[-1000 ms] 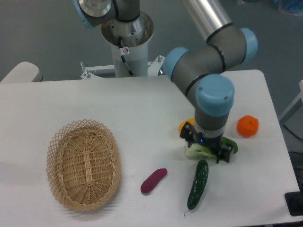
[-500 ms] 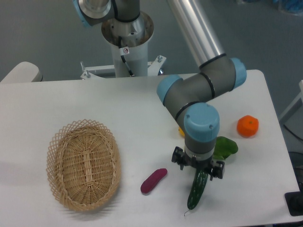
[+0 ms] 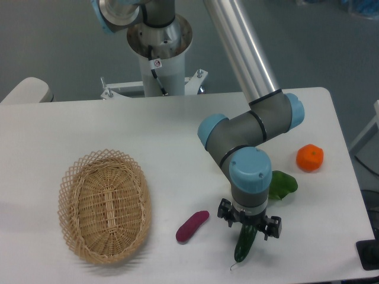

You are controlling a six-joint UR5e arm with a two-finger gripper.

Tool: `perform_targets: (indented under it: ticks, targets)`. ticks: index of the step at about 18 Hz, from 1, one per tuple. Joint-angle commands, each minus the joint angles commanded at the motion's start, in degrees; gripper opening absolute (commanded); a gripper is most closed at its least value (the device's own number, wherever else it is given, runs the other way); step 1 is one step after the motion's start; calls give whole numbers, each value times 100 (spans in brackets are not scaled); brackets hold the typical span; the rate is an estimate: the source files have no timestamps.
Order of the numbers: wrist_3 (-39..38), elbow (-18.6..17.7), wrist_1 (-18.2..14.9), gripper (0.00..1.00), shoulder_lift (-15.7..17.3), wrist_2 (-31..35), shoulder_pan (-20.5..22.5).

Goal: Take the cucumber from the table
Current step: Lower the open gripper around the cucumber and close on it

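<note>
Gripper (image 3: 249, 226): lower and nearer the table's front edge than half a second ago, now directly over the cucumber's upper end; fingers wide open. Cucumber (image 3: 244, 244): lying on the white table (image 3: 177, 136) near its front edge, position unchanged, upper half now covered. Purple eggplant-like piece (image 3: 192, 226): just left. Bok choy (image 3: 282, 184), orange (image 3: 310, 158), wicker basket (image 3: 104, 205): unmoved.

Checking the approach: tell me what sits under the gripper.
Under the gripper lies the cucumber on the table; only its lower end and stem tip show. Its upper part is covered by the wrist.
</note>
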Motion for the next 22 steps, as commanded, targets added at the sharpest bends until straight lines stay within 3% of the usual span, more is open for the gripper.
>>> perform_targets:
  ticks: [22]
  targets:
    - [212, -264, 352, 100, -158, 299, 9]
